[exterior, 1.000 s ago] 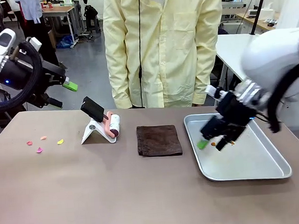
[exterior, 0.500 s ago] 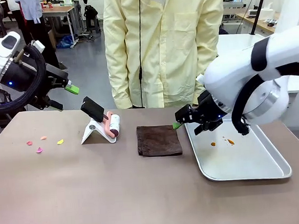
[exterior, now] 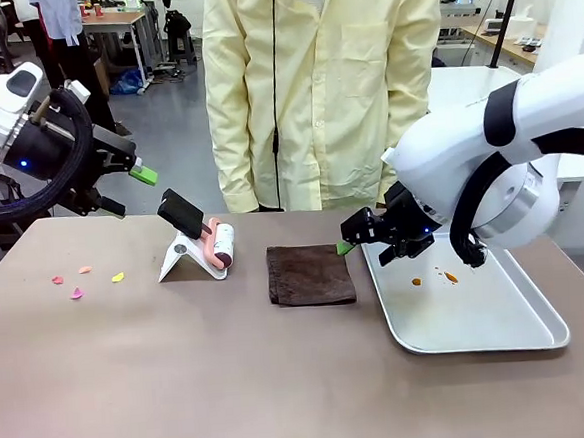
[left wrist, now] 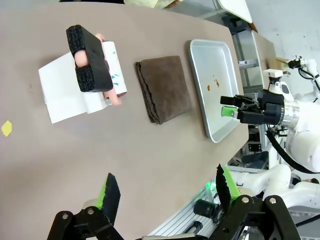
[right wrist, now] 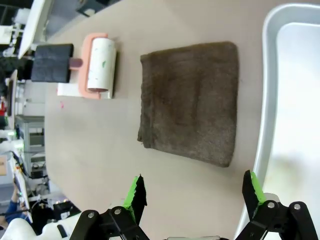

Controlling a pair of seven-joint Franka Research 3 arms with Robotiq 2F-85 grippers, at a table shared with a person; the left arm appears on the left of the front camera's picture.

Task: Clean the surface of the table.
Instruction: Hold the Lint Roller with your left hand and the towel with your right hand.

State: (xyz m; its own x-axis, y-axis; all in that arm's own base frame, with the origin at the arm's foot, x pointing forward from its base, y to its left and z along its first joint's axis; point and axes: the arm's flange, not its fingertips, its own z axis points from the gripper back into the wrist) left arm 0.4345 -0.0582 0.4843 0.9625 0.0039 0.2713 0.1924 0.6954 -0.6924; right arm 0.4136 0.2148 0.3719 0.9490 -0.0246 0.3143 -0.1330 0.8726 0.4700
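Leaving the tray (exterior: 481,346), the right gripper (exterior: 364,249) now hangs open and empty near the brown cloth (exterior: 311,275) on the table (exterior: 283,380). The left gripper (exterior: 128,190) stays raised, open too. Wiping seems next.

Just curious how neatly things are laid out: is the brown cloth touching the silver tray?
Apart. The right wrist view shows a strip of bare table between the brown cloth and the rim of the silver tray.

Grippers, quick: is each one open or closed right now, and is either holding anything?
Left gripper: jaws open, holding nothing.
Right gripper: jaws open, holding nothing.
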